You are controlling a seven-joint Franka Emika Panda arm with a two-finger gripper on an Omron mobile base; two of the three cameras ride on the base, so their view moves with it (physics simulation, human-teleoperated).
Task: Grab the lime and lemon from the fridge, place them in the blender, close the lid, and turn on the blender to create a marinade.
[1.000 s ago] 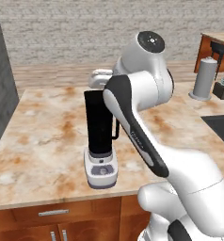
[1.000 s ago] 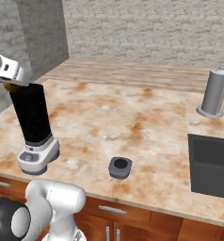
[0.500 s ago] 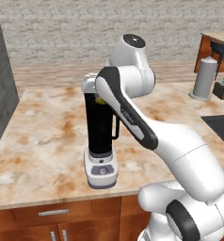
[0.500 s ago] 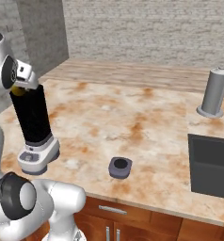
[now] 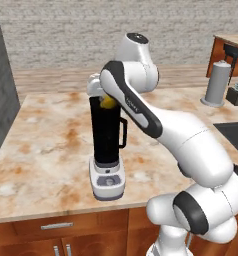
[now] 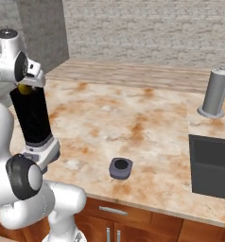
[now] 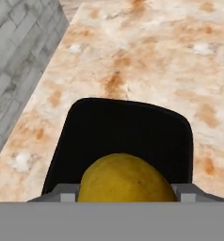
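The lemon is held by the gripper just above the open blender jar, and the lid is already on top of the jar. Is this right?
Not quite. The lemon is in the gripper over the open blender, but the lid lies on the counter beside the blender, as the right base view shows.

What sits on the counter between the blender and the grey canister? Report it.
In the right base view, the lid lies on the marble counter between the blender and the grey canister, nearer the front edge.

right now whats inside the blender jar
The lemon sits at the open mouth of the blender, gripped by the end effector. Below it the jar's interior is black, so whether the lime is already in there cannot be seen.
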